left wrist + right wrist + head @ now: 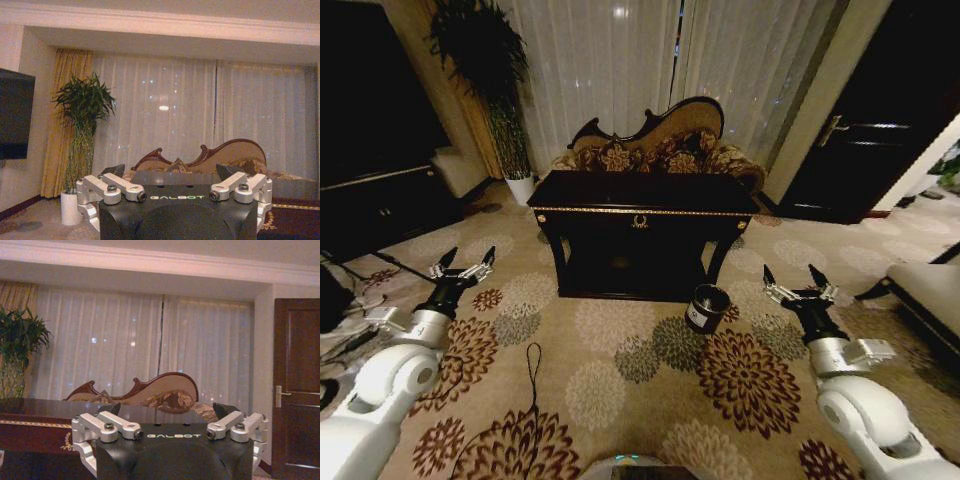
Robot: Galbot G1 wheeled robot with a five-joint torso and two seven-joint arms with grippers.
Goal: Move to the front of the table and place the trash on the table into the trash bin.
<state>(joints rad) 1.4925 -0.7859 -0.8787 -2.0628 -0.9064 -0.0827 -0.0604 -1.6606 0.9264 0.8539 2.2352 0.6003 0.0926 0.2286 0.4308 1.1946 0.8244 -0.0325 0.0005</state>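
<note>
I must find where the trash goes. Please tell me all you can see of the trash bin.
The trash bin is a small black cylinder with a shiny rim and a white label on its side. It stands on the patterned carpet, upright, before the right front leg of the table, far shorter than it. Nothing touches it.

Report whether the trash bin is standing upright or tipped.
Upright. The trash bin stands on the carpet by the table's front right leg, its shiny rim and open mouth facing up.
</note>
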